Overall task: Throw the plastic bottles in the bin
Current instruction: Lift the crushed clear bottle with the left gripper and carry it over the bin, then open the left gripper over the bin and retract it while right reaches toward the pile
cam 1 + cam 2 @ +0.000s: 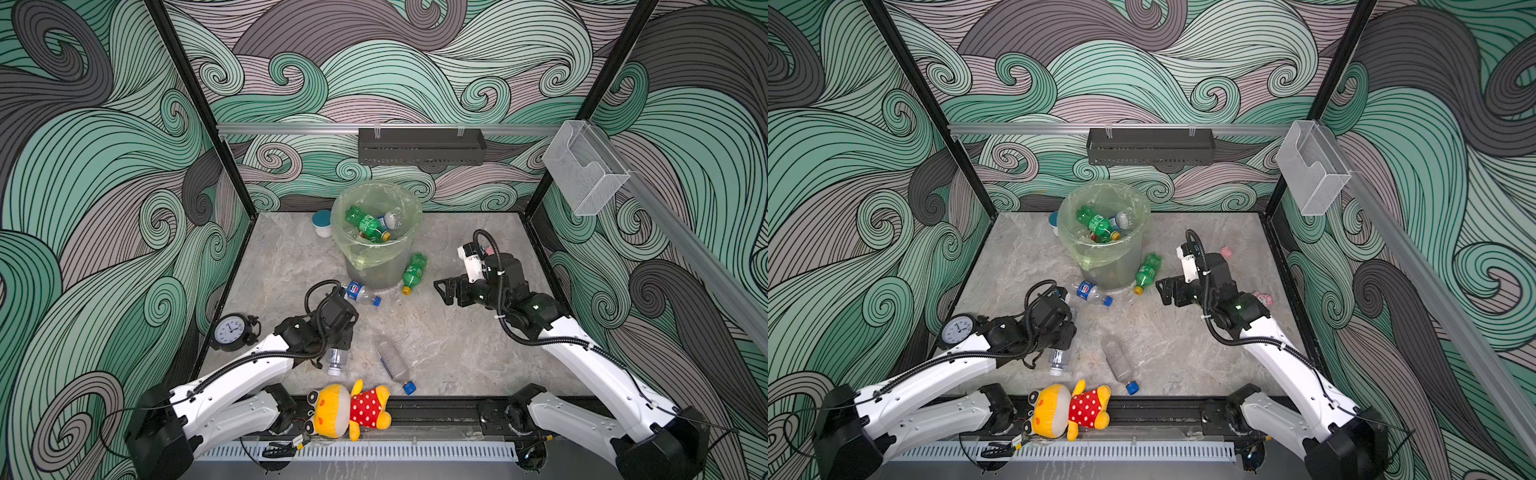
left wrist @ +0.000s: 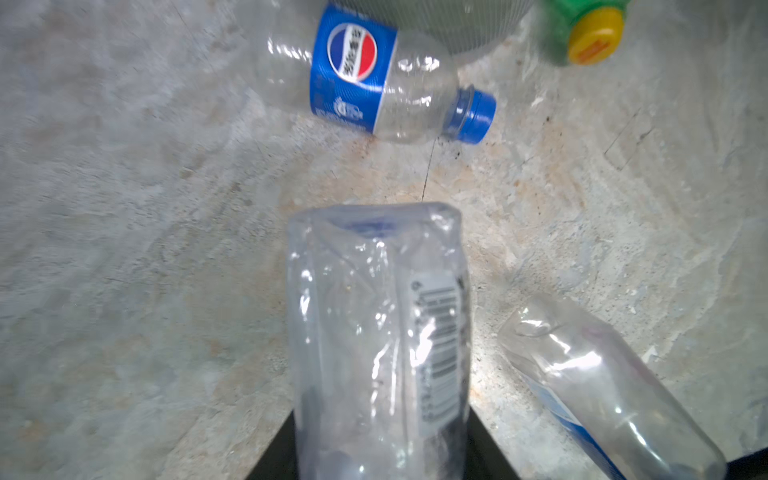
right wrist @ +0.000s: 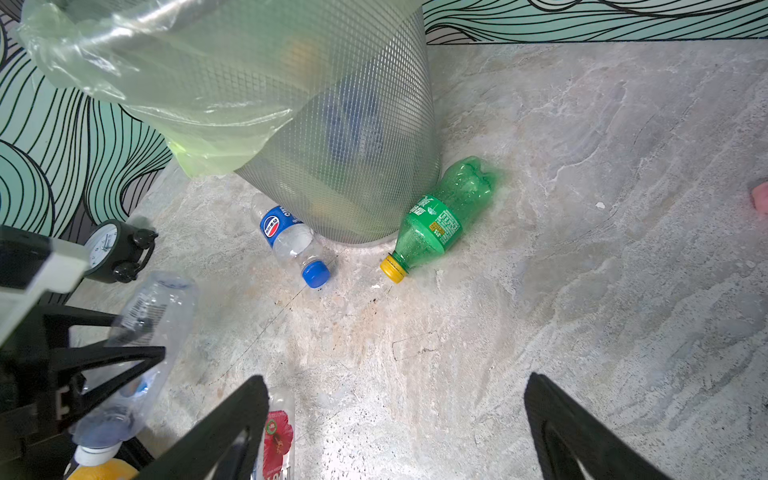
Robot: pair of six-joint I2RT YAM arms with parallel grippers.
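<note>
The left hand (image 1: 341,341) is clenching a clear bottle (image 2: 374,332) low over the table (image 1: 457,345). The bottle's long axis is running across the fingers, base leading and white cap trailing toward the arm. The bin (image 1: 370,272) is standing farther out and a little right of that hand, with a blue-labelled bottle (image 1: 359,292) lying between them. The carry is probably calling for a lift up and forward over the rim. The right hand (image 1: 442,291) is hanging released, jaws wide, near a green bottle (image 1: 414,272) that is lying against the bin's foot.
</note>
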